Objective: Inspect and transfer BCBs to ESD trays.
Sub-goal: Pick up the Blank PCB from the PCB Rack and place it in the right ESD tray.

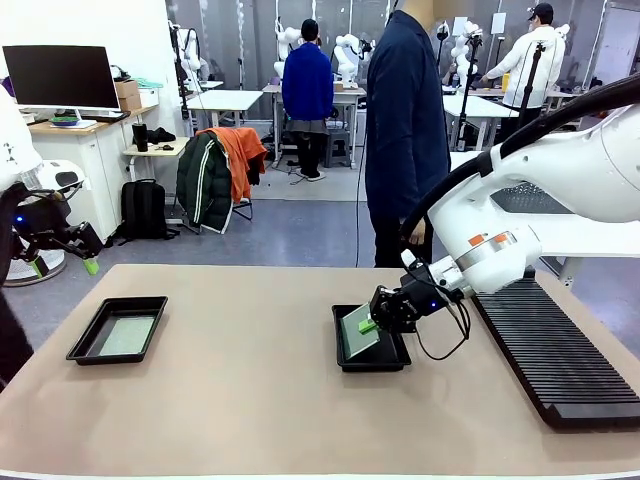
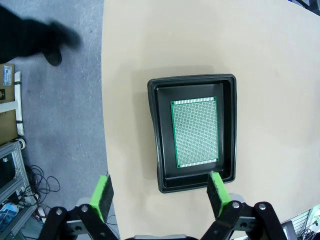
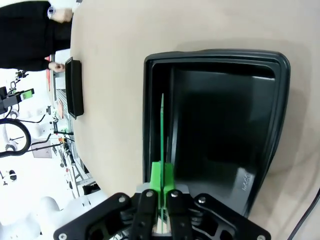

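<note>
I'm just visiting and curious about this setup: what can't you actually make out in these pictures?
- Front view: the right gripper and its cables cover part of the tilted board and its tray.
- Right wrist view: that board shows edge-on, so its face is hidden.
- Front view: the black rack is cut off by the right edge.
- Left wrist view: the print on the flat board is too fine to read.

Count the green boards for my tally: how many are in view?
2: one board flat in the left tray; another board tilted over the right tray, pinched by the right tool.
</note>
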### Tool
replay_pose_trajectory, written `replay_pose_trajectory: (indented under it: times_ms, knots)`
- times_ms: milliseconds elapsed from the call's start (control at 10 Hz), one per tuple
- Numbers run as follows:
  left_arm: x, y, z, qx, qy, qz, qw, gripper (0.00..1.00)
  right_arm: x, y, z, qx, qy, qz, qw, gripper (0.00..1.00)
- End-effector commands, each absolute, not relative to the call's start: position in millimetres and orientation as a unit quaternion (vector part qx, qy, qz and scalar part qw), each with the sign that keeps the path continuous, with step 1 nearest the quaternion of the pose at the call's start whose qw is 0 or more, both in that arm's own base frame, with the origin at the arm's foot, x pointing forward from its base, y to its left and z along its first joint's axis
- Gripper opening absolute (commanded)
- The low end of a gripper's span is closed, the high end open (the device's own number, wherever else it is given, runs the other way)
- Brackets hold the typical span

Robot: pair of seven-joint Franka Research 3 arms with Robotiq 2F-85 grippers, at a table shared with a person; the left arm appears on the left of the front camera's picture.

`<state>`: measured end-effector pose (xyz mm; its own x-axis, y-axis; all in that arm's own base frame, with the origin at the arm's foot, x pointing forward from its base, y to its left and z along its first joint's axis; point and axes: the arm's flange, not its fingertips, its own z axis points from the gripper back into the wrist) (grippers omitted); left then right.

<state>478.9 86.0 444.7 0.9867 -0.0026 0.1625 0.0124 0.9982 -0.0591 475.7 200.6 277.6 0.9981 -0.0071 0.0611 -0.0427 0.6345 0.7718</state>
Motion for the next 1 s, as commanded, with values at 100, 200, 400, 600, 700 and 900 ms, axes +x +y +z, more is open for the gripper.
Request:
replay_pose_trajectory:
  times_ms: [100, 200, 400, 600, 700, 900]
  knots:
    - [478, 86, 442, -0.03, -0.084, -0.003, 0.996, 1.0, 480, 213, 277, 0.389, -0.036, -0.003, 0.92, 0.03]
    - [478, 86, 442, -0.03, -0.084, -0.003, 0.996, 1.0, 480, 214, 277, 0.389, -0.038, 0.0, 0.921, 0.03]
    - [478, 86, 442, -0.03, -0.084, -0.003, 0.996, 1.0, 481, 216, 277, 0.38, -0.029, 0.002, 0.924, 0.16]
    - [478, 86, 442, -0.03, -0.084, -0.003, 0.996, 1.0, 480, 217, 282, 0.363, -0.031, 0.001, 0.931, 0.3]
    - [478, 86, 442, -0.03, -0.084, -0.003, 0.996, 1.0, 478, 217, 286, 0.353, -0.033, 0.003, 0.935, 0.35]
    - [478, 86, 442, -0.03, -0.084, -0.003, 0.996, 1.0, 475, 218, 296, 0.334, -0.035, 0.007, 0.942, 0.49]
